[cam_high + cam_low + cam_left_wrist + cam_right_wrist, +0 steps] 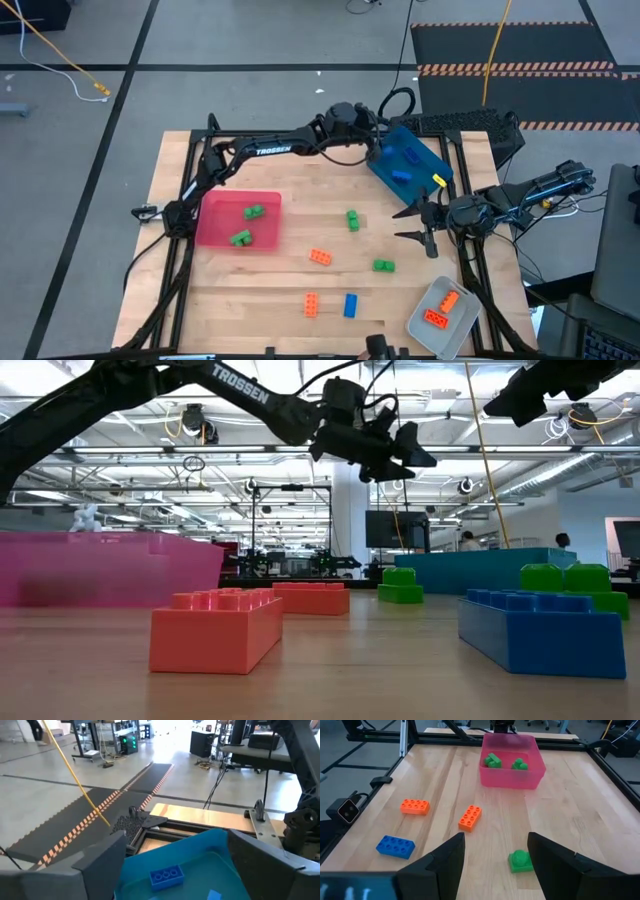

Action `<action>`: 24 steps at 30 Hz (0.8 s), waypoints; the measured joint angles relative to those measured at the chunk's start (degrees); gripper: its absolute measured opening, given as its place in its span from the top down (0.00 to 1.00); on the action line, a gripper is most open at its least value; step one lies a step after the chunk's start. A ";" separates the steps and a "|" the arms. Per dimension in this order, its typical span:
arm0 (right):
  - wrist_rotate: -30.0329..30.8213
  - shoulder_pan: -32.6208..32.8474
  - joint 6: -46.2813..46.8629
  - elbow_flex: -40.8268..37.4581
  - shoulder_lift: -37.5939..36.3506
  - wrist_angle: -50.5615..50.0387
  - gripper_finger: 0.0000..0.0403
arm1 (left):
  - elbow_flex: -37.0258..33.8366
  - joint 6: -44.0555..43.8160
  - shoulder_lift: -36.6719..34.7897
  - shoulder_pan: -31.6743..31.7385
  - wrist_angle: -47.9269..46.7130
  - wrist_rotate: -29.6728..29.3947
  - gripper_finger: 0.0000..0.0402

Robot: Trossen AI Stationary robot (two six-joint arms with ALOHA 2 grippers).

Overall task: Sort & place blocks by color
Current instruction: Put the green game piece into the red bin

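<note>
Two orange blocks (442, 309) sit in the clear-grey tray (422, 332) at the near right bench (270, 290) corner. On the near bench: an orange block (311, 305) beside a blue block (350, 305); farther in, another orange block (320, 257) and two green blocks (384, 265), (352, 220). Red tray (218, 232) at left holds two green blocks (247, 225). Right gripper (419, 224) hangs over the right side, fingers (445, 865) open, empty; its wrist view shows a green block (521, 861) between the fingers, on the bench below. Left gripper (381, 140) hangs over the far blue tray (425, 150), fingers (100, 857) spread wide, empty. Left wrist view shows a blue block (166, 876) lying in that tray; low view hides the trays' contents.
</note>
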 joint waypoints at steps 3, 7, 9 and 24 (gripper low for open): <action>0.00 0.00 0.00 0.01 0.00 -0.29 0.48 | -0.09 0.01 -1.09 -0.17 -2.54 -0.10 0.13; 0.04 -0.01 0.00 0.01 0.01 -1.69 0.48 | -0.09 1.52 -5.08 -0.61 -10.71 -0.25 0.17; 0.07 0.00 0.00 0.01 0.02 -2.85 0.48 | -0.09 1.87 -7.44 -1.24 -16.37 -0.26 0.21; 6.30 -0.34 5.90 -2.66 3.94 -0.71 0.48 | -0.67 2.80 -19.60 -11.88 -67.14 -3.06 0.61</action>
